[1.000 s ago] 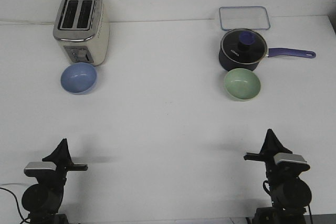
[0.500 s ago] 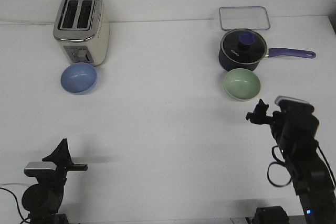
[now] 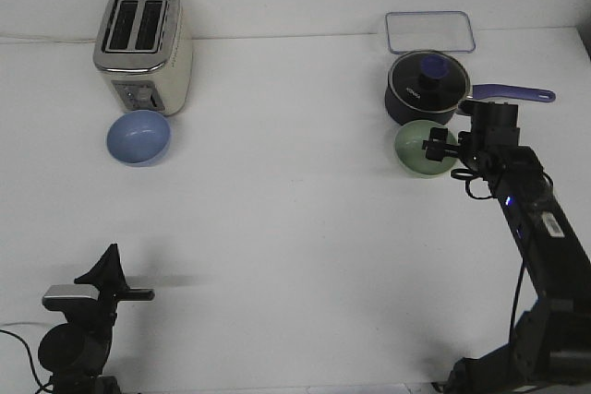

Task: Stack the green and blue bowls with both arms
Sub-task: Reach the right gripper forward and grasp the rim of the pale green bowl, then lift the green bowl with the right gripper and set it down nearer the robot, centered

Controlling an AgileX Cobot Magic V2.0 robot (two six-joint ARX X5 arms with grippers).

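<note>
Stacking: not begun, green bowl (image 3: 420,148) and blue bowl (image 3: 138,137) sitting well apart.
Right gripper (image 3: 440,150): hovering at green bowl, fingers possibly spread, unclear.
Left gripper (image 3: 109,269): idling low, fingers closed.

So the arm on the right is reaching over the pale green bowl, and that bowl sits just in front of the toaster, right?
Not quite. The front view shows the pale mint green round bowl sitting in front of the dark navy lidded pot, not the toaster. The right gripper is indeed over that bowl's rim.
</note>
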